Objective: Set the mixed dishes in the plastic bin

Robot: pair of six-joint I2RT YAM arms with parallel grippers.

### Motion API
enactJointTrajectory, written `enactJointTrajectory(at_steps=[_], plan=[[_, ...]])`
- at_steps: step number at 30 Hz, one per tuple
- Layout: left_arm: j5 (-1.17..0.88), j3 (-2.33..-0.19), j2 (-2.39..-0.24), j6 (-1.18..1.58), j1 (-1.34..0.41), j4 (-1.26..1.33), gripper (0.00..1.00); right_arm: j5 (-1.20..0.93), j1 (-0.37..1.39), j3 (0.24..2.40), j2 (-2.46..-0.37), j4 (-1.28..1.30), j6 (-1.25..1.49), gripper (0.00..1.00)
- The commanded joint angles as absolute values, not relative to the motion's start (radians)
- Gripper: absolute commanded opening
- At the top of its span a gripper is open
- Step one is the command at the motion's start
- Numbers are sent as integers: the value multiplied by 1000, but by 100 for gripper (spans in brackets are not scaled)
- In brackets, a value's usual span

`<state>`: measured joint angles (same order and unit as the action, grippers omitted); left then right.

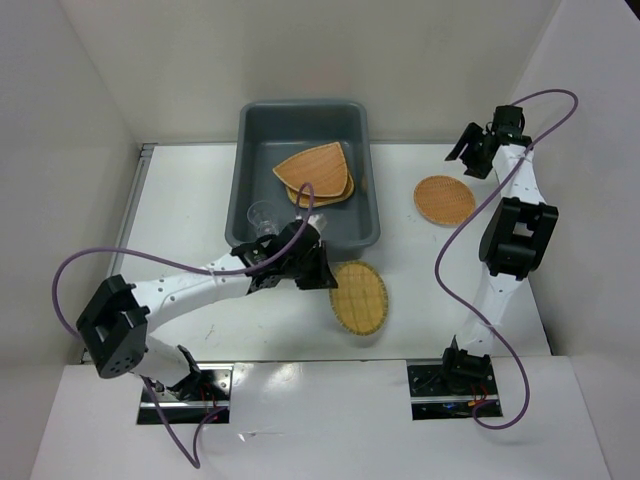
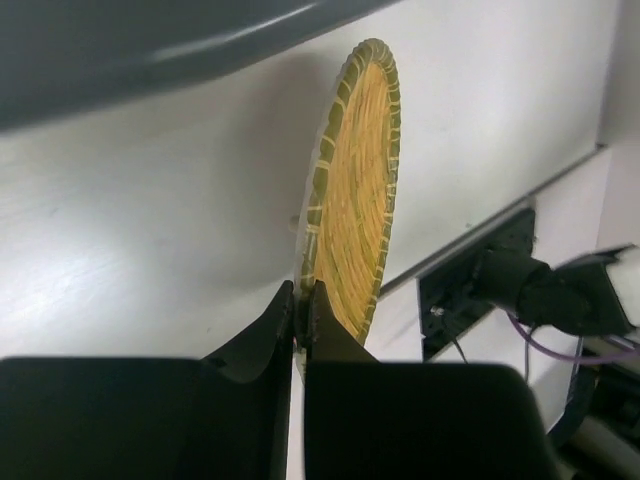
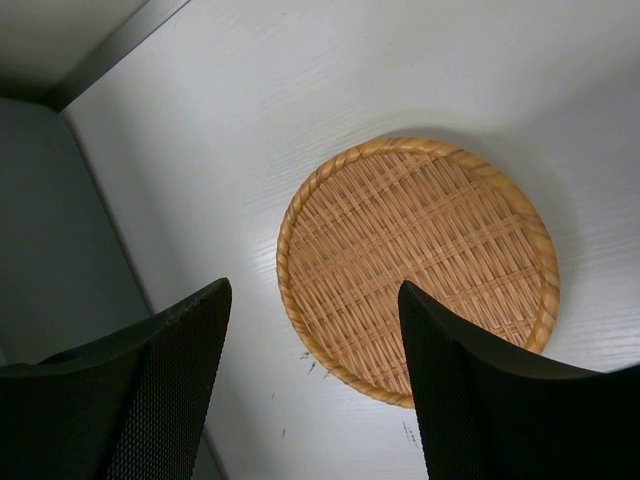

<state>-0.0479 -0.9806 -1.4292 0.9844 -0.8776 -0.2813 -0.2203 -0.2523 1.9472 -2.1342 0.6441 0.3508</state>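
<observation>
Pinching the rim of a green-edged round plate, your left gripper has its fingers drawn almost together on the weave, just off the near-right corner of the plastic bin. An edge grip like this is likely the only purchase a flat plate offers on a table. The shadow under the plate in the top view suggests it is tipped up rather than lying flat, though you cannot be sure of that. Right of the bin, your right gripper hangs with its fingers spread wide and nothing between them. Its camera takes in the other round plate, which lies flat on the table apart from the bin's right wall, a stance that reads as lining up for a rim grab. Inside the bin, a fan-shaped plate rests on a second plate toward the right side of the floor, probably because flat ware nests when set down in one spot. The clear cup stands at the bin's near-left corner, within its outline and close beside your left arm; whether it sits on the bin's floor you cannot tell. By that count, two plates are outside the bin.
</observation>
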Motion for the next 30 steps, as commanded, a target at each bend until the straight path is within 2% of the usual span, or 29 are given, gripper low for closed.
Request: enactJointTrajectory(at_steps=[1, 5, 13, 23, 30], plan=[[-152, -1113, -1465, 858, -876, -249, 0, -242, -276, 2002, -2115, 634, 354, 73], [-259, -1207, -1496, 839, -876, -216, 0, -251, -285, 2002, -2106, 634, 364, 73], [-212, -1437, -1517, 769, -858, -278, 0, -272, -304, 2002, -2097, 634, 364, 73], [-118, -1655, -1597, 721, -468, -316, 0, -374, -334, 1967, -2062, 594, 394, 73], [-161, -1746, -1826, 752, -278, -267, 0, -434, -334, 1915, -2040, 551, 413, 73]])
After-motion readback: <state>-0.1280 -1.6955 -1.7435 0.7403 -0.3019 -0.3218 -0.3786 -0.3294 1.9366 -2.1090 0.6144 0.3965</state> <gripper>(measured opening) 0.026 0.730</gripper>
